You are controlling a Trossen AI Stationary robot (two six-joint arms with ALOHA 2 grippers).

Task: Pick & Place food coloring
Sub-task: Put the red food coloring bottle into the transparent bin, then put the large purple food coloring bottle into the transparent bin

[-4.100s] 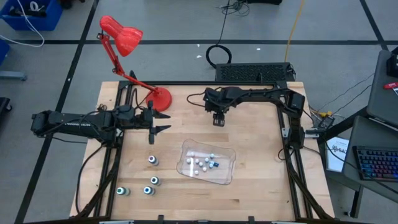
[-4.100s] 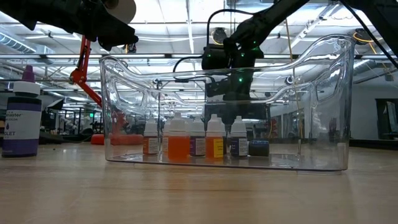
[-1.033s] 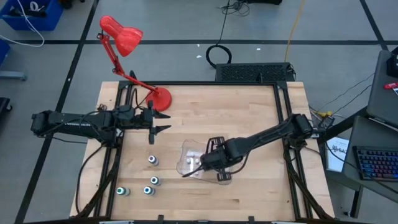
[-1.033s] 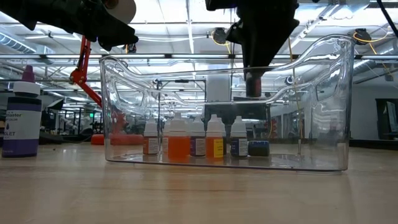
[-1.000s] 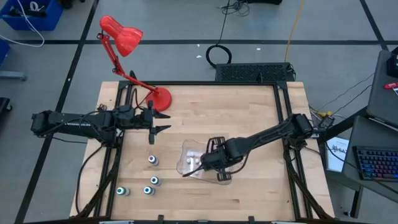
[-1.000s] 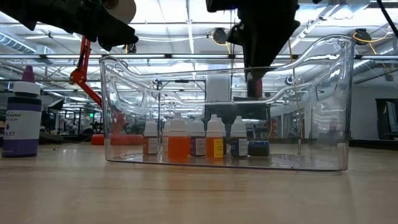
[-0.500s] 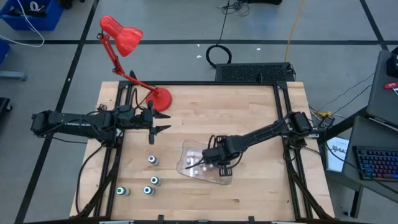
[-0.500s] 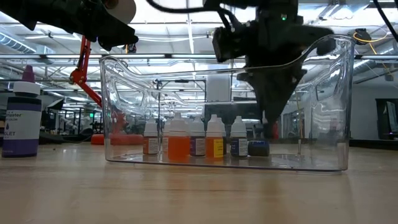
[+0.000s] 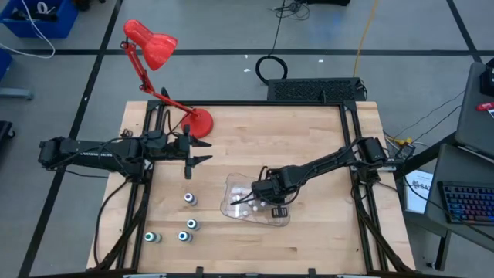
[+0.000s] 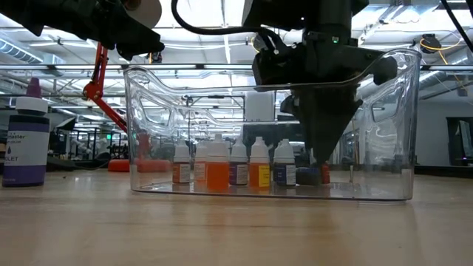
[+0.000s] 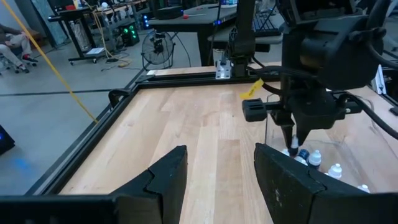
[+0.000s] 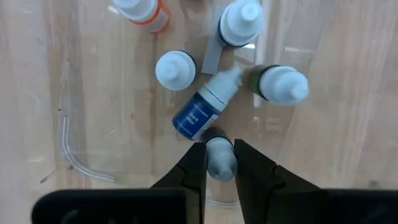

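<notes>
We see the right gripper (image 9: 268, 202) reaching down into the clear tray (image 9: 279, 220), a little below the middle of the high view. In the right wrist view its two fingers (image 12: 194, 167) are pinching the white cap of one small bottle (image 12: 219, 157) that stands upright. Just beside it lies a blue bottle (image 12: 200, 114) on its side, and more small bottles stand around that one. One of them has an orange label (image 12: 142, 12). In the low view the small bottles stand in a row (image 10: 238, 168) on the tray floor, near the middle of the frame, and the gripper's dark fingers come down at the right end of that row.

Four bigger bottles (image 9: 180, 222) stand on the wood table (image 9: 309, 143) to the left of the tray, at the lower left of the high view. One of them, a purple bottle (image 10: 24, 134), shows at the left edge of the low view.

The left gripper (image 9: 191, 152) waits at the left side of the table, near the base of a red lamp (image 9: 150, 45). Its fingers (image 11: 166, 176) are spread apart and hold nothing.
</notes>
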